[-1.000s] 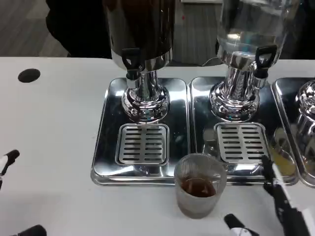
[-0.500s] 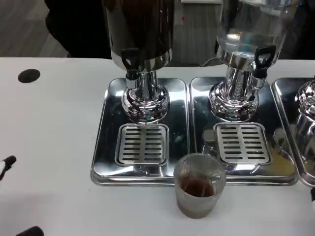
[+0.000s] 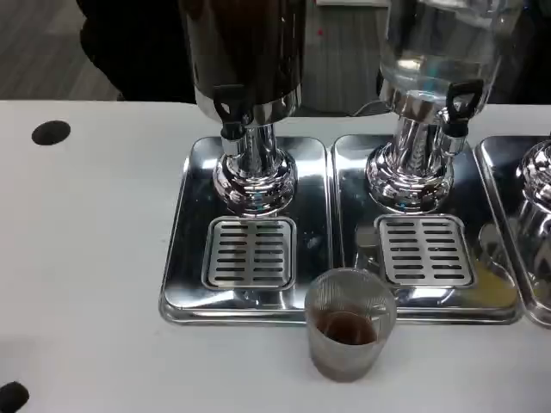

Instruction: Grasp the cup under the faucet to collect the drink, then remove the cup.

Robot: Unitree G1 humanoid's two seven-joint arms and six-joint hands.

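Cup [image 3: 349, 331] is one only, and you see it standing upright on the white counter [image 3: 95, 258], just in front of the place where two steel trays meet, touching or almost touching their front edges. It is not under any faucet. It is a clear cup with fine vertical ribs on its wall, wider at the rim than at the base, and it holds a small amount of dark brown drink in the bottom part.

You can count three drink dispensers: the left dispenser [image 3: 245, 95] with dark liquid and one black faucet [image 3: 229, 107], the middle dispenser [image 3: 426, 95] with clear liquid and its own black tap [image 3: 459, 103], and a third one [image 3: 538, 185] cut by the right edge. Each stands on its own steel tray; the left tray [image 3: 185, 258] and the middle tray [image 3: 495, 292] each have one slotted drip grate.

One dark round mark [image 3: 50, 132] lies on the counter at far left.

At the bottom left corner you see a small black tip [image 3: 12, 397], maybe of the left robot hand; I cannot tell its state.
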